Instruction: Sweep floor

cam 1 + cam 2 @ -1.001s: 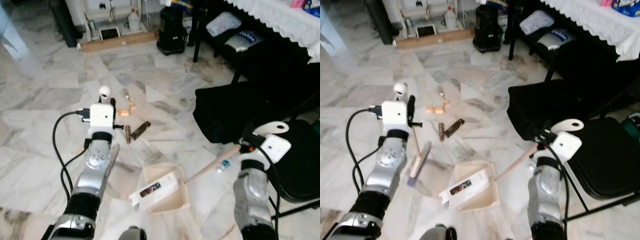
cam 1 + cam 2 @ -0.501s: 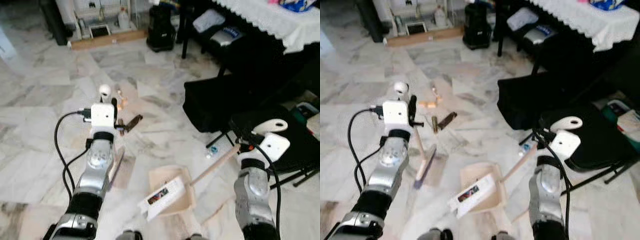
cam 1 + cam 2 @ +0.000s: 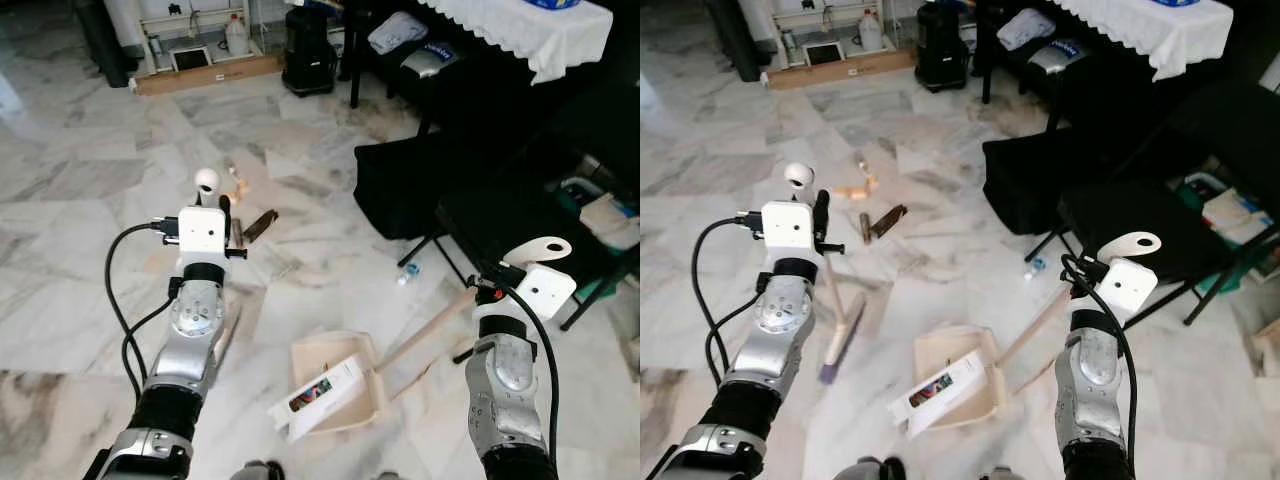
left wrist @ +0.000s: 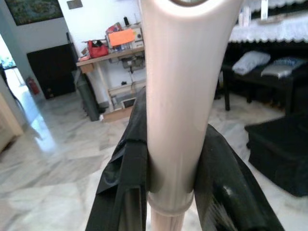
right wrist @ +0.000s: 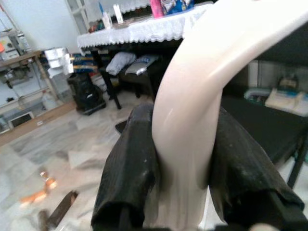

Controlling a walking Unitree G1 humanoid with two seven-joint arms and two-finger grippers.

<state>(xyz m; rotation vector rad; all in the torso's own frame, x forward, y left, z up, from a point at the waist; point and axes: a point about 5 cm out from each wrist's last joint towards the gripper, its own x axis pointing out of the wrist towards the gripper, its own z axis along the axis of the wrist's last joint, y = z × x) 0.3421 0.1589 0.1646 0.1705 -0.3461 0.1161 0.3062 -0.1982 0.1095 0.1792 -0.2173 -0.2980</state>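
Brown debris (image 3: 887, 219) lies on the marble floor (image 3: 70, 250), ahead of the broom (image 3: 841, 330). Your left gripper (image 4: 168, 159) is clamped on the broom's handle, your right gripper (image 5: 180, 166) on the dustpan (image 3: 335, 385) handle. Draw short strokes toward the pan; keep its lip flat.

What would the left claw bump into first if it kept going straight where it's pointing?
Probably nothing nearby: the left gripper, shut on the broom handle, points across open marble floor toward a distant desk. Depth is hard to judge.
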